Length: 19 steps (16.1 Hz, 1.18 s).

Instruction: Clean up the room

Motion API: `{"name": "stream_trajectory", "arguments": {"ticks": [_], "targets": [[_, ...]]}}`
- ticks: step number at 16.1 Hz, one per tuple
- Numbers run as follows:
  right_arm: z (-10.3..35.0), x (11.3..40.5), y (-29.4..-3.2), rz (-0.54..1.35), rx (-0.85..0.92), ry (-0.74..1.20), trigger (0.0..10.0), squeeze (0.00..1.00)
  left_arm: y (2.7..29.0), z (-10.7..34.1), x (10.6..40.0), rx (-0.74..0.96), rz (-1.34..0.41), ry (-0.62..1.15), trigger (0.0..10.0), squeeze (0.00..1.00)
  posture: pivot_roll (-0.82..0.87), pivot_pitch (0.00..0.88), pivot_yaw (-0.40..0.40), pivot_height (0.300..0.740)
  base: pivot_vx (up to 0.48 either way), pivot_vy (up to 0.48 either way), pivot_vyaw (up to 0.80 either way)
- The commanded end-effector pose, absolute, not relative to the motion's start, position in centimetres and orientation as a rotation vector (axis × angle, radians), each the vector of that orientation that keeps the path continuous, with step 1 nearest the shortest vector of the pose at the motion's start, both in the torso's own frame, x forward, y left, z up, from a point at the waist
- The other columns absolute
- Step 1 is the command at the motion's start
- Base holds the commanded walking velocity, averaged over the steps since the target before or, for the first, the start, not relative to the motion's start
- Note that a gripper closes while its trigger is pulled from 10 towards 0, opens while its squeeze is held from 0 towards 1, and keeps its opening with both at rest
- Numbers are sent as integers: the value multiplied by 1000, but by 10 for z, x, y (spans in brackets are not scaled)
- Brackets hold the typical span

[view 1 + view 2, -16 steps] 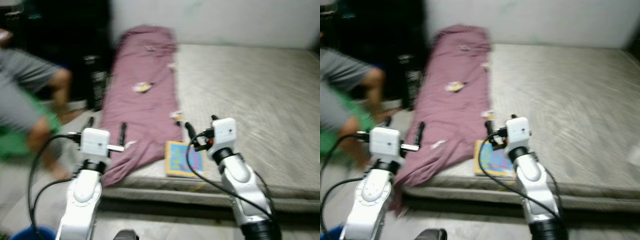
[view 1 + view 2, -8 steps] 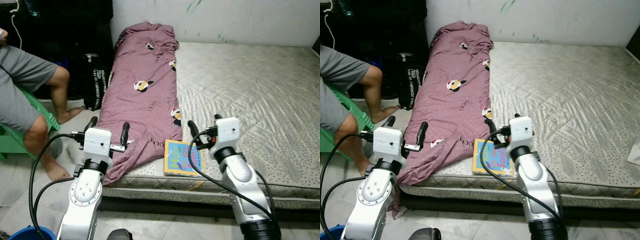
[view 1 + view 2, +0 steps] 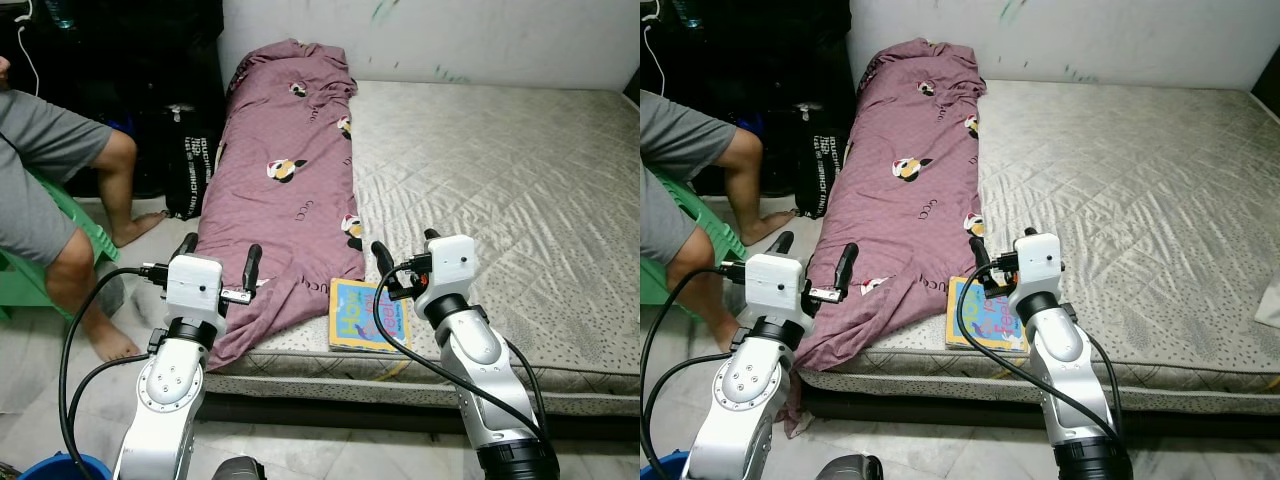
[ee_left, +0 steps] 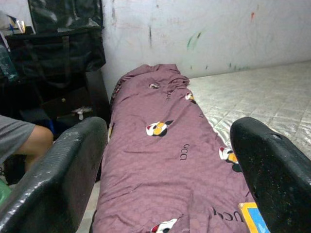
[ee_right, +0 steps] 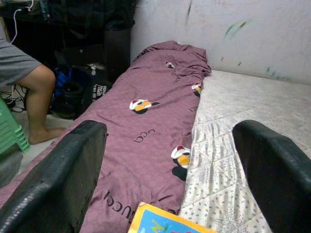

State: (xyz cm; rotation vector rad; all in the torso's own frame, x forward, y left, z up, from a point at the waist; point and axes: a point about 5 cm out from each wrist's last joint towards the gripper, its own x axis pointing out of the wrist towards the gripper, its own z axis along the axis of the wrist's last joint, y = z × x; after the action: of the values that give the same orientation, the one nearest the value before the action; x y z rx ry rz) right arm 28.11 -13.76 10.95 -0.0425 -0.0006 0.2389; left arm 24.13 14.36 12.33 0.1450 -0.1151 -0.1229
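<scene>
While the robot faces the mattress [image 3: 500, 180], both grippers hang in the air with fingers spread wide, gripping nothing. The left gripper [image 3: 217, 255] sits over the near end of the purple blanket [image 3: 285, 190]; the right gripper [image 3: 404, 250] is high above the level of the colourful book [image 3: 358, 318] at the mattress edge. A person's leg [image 3: 95, 210], a green chair [image 3: 40, 275] and a black bag [image 3: 190, 165] crowd the left side.

A bedroom in a home: a bare quilted mattress [image 3: 500, 180] lies low on the tiled floor [image 3: 40, 350] against a scuffed white wall [image 3: 450, 40], a purple blanket [image 3: 285, 190] along its left edge.
</scene>
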Motion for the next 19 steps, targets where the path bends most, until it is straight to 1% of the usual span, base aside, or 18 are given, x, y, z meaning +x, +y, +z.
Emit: {"name": "stream_trajectory", "arguments": {"ticks": [1, 12, 16, 18, 19], "targets": [[112, 284, -137, 238, -39, -8, 10000, 0, 144, 125, 241, 151, -130, -123, 10000, 0, 1, 20, -38, 740, 262, 0, 0], [111, 284, -136, 247, -32, -5, 10000, 0, 144, 124, 242, 152, -129, -115, 10000, 0, 1, 20, -37, 740, 339, 0, 0], [111, 287, -135, 250, -48, -4, 10000, 0, 150, 123, 245, 170, -71, -121, 10000, 0, 12, 26, -47, 740, 0, 0, 0], [109, 291, -131, 255, -68, 12, 10000, 0, 152, 125, 248, 216, -65, -128, 10000, 0, -1, 36, -58, 740, 0, 0, 0], [111, 291, -128, 257, -60, 1, 10000, 0, 153, 126, 248, 205, -68, -125, 10000, 0, 9, 41, -45, 740, 0, 0, 0]]}}
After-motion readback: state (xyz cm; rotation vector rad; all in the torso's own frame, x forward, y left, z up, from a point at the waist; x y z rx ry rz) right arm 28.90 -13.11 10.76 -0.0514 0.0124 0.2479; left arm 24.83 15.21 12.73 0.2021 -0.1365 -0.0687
